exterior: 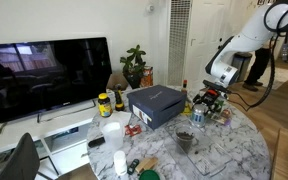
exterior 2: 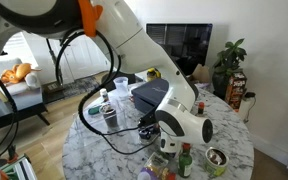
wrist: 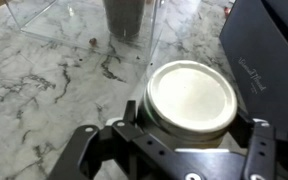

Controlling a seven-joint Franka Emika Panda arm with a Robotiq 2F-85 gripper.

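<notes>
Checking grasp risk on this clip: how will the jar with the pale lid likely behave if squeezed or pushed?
The jar looks rigid, so it probably won't deform in the hand. Its round body may twist or slip in a light grip. Standing upright on the polished marble table, it would likely slide rather than tip if nudged low.

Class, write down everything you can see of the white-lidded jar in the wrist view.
The jar is seen from above: a round, flat, off-white lid with a raised rim, probably metal, closed over a darker body. It stands upright on the marble table, between the fingers of the gripper, beside a dark box. Whether the fingers touch it is unclear.
</notes>
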